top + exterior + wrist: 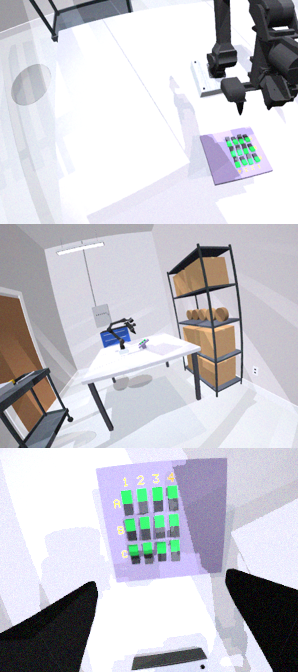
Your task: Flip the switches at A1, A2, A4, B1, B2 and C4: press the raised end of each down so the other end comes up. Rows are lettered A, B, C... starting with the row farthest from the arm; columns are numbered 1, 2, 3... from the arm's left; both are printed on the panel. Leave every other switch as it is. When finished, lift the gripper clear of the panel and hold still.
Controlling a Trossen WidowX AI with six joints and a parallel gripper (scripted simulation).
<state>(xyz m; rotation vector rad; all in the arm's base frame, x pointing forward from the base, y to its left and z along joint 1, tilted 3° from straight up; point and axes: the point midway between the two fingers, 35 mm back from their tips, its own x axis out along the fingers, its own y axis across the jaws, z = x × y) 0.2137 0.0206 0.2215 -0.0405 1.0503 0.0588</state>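
Note:
A purple switch panel (213, 156) (143, 343) (200, 511) stands tilted on the white table. It carries three rows of four rocker switches (241, 150) (149, 524), each half green and half grey, with yellow row letters and column numbers printed beside them. My gripper (254, 109) (133, 331) (161, 581) is open and empty. It hangs well above the table, on the arm's side of the panel and clear of it. In the wrist view both dark fingers frame the near edge of the panel.
The arm's white base plate (202, 81) (166, 660) sits on the table behind the panel. A dark frame (55, 17) stands at the table's far corner. A shelf with boxes (211, 319), a blue crate (114, 337) and a cart (29, 397) stand around the table.

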